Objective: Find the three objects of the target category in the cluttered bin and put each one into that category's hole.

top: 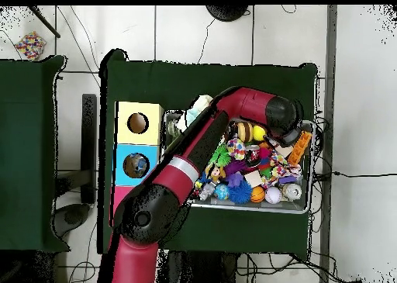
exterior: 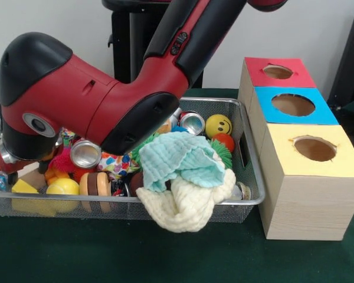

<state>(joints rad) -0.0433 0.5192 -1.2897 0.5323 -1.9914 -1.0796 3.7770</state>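
Arm: the red and black arm (exterior: 106, 88) slants across the wire bin (exterior: 251, 177) and covers much of what lies in it; in the overhead view its wrist end (top: 283, 113) sits over the bin's far right corner.
Gripper: hidden under the arm's bulky end at the front view's left edge; I cannot tell how its jaws stand.
Bin: a metal mesh tray on the green table cover (exterior: 165, 253), packed with mixed toys and cans.
Cloths: a light blue cloth (exterior: 180, 159) lies on a cream knitted cloth (exterior: 189, 203), which hangs over the bin's front rim.
Cans: one silver can (exterior: 85, 154) lies just under the arm, open end to the camera; another (exterior: 192, 122) lies toward the bin's back edge.
Balls: a yellow smiley ball (exterior: 218, 125) is beside the second can, with a red ball (exterior: 225, 140) and a green spiky toy (exterior: 222, 154) just in front of it.
Left end of bin: a yellow ball (exterior: 63, 187) and a toy burger (exterior: 97, 184) rest against the front rim.
Boxes: three wooden boxes stand in a row just beside the bin's right edge, each with one round hole in its top: red top (exterior: 277, 72), blue top (exterior: 293, 105), yellow top (exterior: 314, 148).
Task things: which category is sought cannot be told; all toys seen are in the bin but one multicoloured one, off the table.
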